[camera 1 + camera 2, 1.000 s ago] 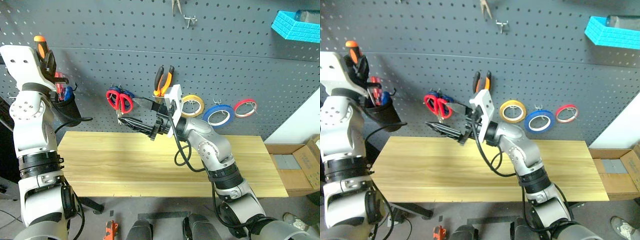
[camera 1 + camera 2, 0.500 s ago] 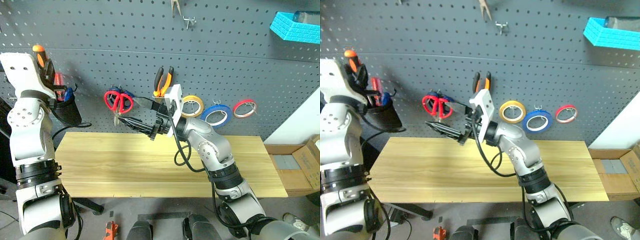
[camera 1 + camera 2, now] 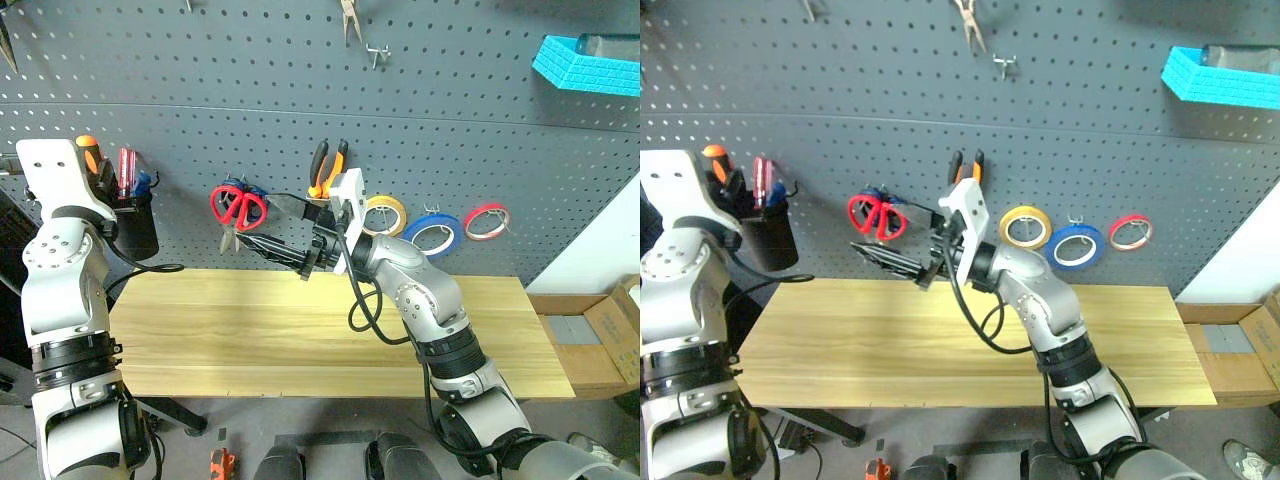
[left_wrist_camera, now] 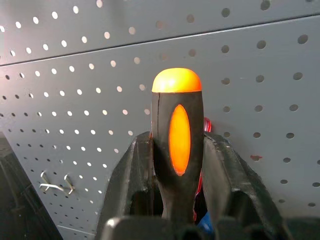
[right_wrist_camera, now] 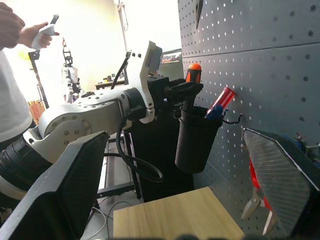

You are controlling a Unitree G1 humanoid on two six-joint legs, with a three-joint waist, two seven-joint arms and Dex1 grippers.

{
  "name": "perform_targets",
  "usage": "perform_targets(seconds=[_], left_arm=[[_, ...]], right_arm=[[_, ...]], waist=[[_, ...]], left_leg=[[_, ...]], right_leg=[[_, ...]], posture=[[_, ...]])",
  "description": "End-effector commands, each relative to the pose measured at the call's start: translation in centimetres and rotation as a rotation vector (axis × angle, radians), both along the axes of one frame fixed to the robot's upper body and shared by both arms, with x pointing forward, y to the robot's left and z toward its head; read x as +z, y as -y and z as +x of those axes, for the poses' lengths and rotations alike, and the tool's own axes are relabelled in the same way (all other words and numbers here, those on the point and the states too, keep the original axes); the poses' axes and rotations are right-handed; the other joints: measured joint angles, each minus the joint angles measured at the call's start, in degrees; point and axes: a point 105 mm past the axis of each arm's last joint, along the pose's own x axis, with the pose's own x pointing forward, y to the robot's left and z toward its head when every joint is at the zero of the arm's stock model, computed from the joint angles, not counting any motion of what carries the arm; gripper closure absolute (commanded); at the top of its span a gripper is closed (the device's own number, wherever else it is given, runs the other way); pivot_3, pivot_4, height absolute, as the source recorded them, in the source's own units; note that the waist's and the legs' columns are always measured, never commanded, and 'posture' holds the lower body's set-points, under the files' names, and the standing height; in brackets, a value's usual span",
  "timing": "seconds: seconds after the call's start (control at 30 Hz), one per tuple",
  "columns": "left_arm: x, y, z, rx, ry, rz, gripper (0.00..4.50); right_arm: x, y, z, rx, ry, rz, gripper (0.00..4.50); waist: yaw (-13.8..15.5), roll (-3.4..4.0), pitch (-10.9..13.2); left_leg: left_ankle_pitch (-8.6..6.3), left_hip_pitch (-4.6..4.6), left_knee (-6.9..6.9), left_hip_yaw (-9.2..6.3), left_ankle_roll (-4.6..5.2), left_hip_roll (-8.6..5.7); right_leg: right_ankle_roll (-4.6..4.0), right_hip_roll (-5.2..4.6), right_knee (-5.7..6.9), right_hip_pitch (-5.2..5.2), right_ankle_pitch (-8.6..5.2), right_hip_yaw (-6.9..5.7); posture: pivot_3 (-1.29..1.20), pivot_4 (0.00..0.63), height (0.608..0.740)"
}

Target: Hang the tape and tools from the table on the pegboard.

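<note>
The left gripper [image 4: 177,150] is up at the pegboard [image 3: 300,90], at about nine o'clock in the head view, and the screwdriver [image 4: 176,145] sits between its two black fingers [image 4: 132,175]. Handle up, orange cap on top, long axis close to vertical. The shaft drops out of sight below the fingers, into the black cup [image 3: 133,228] hooked on the board. The fingers bracket the handle on both sides; whether they squeeze it or have slackened off I cannot tell.

That is the relation that counts: screwdriver upright across the gripper's line, cup directly beneath it at six o'clock. I judge the tool is mostly seated among the pens in the cup, so what is left is a clean let-go and a pull back off the board without dragging the handle out.

The right gripper [image 3: 272,228] hangs mid-scene over the back edge of the table [image 3: 320,330], jaws spread wide, nothing in them, pointing toward nine o'clock. The red scissors [image 3: 238,205] hang on the board just beyond its tips, a blue-handled pair behind them. The orange pliers [image 3: 328,165] hang at twelve o'clock from it.

Off at three o'clock come three rolls in a row: yellow [image 3: 385,212], then the blue tape [image 3: 435,232], then the red-pink [image 3: 487,220], all on hooks. The tabletop carries no tools. By my reckoning the left arm is finishing the last item, and it is the one nearer the cup by far.
</note>
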Motion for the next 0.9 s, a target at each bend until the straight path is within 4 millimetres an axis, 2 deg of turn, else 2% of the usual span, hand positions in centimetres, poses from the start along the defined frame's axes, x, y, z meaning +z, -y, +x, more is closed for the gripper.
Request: perform_targets(seconds=[0.03,0.23,0.57,0.7,0.9], left_arm=[[2.2,0.1,-0.6,-0.007,0.069,0.036,1.91],[2.6,-0.2,-0.7,-0.003,0.076,0.035,0.01],[3.1,0.5,-0.9,-0.025,0.096,0.058,0.01],[4.2,1.3,-1.5,-0.039,0.13,0.107,0.01],[6.1,4.2,-3.2,-0.097,0.179,0.181,0.01]], right_arm=[[1.3,0.0,-0.4,-0.001,0.056,0.03,0.0],[1.2,0.0,-0.3,-0.003,0.056,0.028,0.0],[1.1,0.4,0.0,-0.019,0.081,0.012,0.0],[1.5,0.7,0.2,-0.033,0.104,0.01,0.0],[1.7,1.8,0.1,-0.052,0.123,0.003,0.0]], waist=[[0.1,0.0,0.0],[0.1,0.0,0.0],[0.2,0.0,0.0],[0.2,0.01,0.0],[0.3,0.02,0.0]], left_leg=[[0.0,0.0,0.0,-0.01,0.0,0.0],[0.07,0.03,0.0,-0.14,-0.11,0.01],[0.07,0.03,0.0,-0.22,-0.12,0.01],[0.07,0.02,0.0,-0.22,-0.12,0.01],[0.07,0.02,-0.01,-0.22,-0.12,0.02]], right_leg=[[0.0,0.01,0.01,0.0,0.0,0.0],[-0.12,0.06,0.06,0.01,0.08,-0.03],[-0.13,0.08,0.07,0.02,0.08,-0.05],[-0.13,0.08,0.06,0.02,0.08,-0.05],[-0.13,0.08,0.04,0.02,0.08,-0.04]], posture=[[0.14,0.051,0.74],[0.14,0.053,0.74],[0.14,0.058,0.74],[0.14,0.058,0.74],[0.15,0.059,0.74]])
